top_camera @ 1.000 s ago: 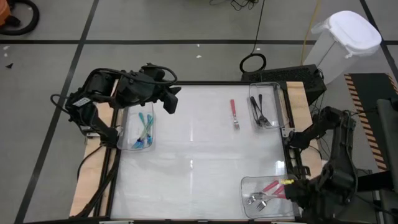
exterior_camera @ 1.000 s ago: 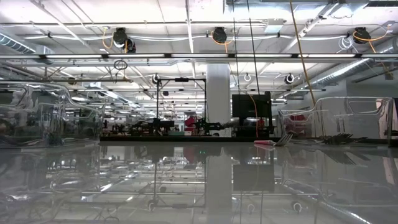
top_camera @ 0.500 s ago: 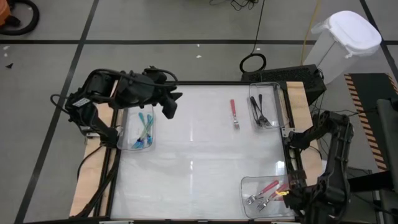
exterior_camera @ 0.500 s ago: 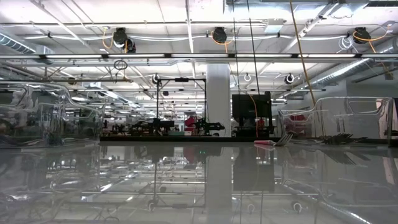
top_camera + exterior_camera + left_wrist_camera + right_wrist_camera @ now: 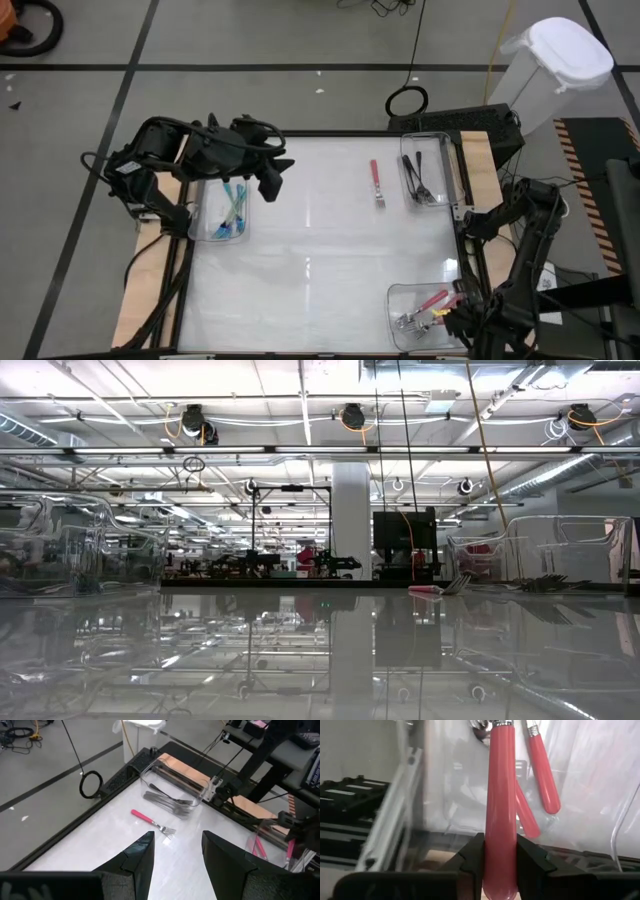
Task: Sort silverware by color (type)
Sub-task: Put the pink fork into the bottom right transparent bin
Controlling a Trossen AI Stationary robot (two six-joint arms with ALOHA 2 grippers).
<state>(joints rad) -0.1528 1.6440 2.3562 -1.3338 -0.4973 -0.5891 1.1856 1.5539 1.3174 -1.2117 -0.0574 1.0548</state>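
Note:
One pink-handled fork (image 5: 377, 183) lies flat on the table's far middle and also shows as the fork (image 5: 150, 820). My left gripper (image 5: 177, 855) hangs open above the table's far left, beside the bin of teal forks (image 5: 232, 210), touching nothing. My right gripper (image 5: 455, 315) is at the near right, over the bin of pink forks (image 5: 428, 310), shut on another pink-handled fork (image 5: 501, 795). A bin at the far right holds black forks (image 5: 420, 178). My right gripper pinches the pink handle near its free end (image 5: 500, 870) between its two fingers. The fingers point down from above and the fork runs on past them, its metal end (image 5: 497, 723) away from the gripper, over the pink forks in the bin.
Three clear bins stand at the table's edges: left (image 5: 222, 208), far right (image 5: 428, 168) and near right (image 5: 400, 300). A black frame rail (image 5: 462, 200) runs along the table's right side. A white lidded bin (image 5: 560, 60) stands off the table.
My right gripper has come down toward the near right bin with the pink-handled fork still in its fingers. My left gripper has swung a little toward the table's near edge and stays open.

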